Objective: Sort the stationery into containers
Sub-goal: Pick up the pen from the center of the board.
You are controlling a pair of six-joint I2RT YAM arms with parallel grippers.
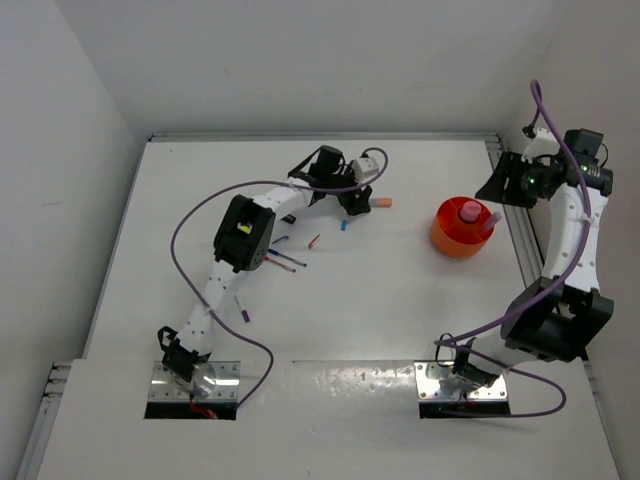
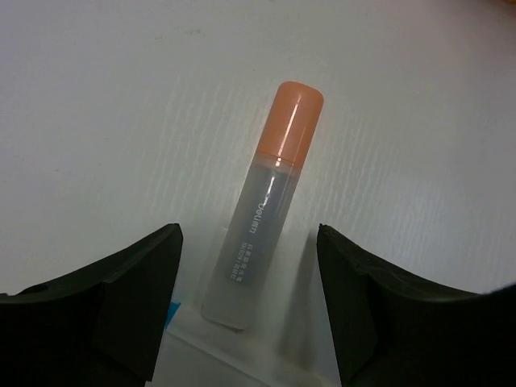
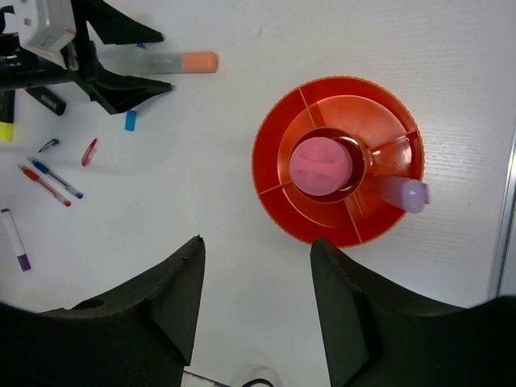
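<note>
- Left claw (image 2: 247,235): fingers spread wide, pinching nothing. Each dark finger (image 2: 133,298) stands clear of the marker.
- Orange-grey marker (image 2: 262,214): lies flat on the worktop (image 2: 97,97) in the gap between the left claw's fingers, touching neither. Its orange cap points away from the claw and its grey barrel points back toward the claw's base.
- Right claw (image 3: 256,246): fingers spread and empty, hanging above the worktop.
- Orange bowl (image 3: 270,173): round, divided into a central cup and a ring of outer compartments. It sits just ahead of the right claw, a little to the side of one finger, and well apart from the left claw.
- Pink-capped bottle (image 3: 321,165): stands in the bowl's central cup, cap upward.
- Lilac marker (image 3: 401,193): rests in an outer compartment on the side of the bowl away from the left claw, with its end leaning over the rim.
- Red pen (image 3: 44,185) and blue pen (image 3: 56,178): lie side by side on the worktop behind the left claw, beside its arm.
- Purple-tipped marker (image 3: 14,234): lies near those pens, farther back from the left claw.
</note>
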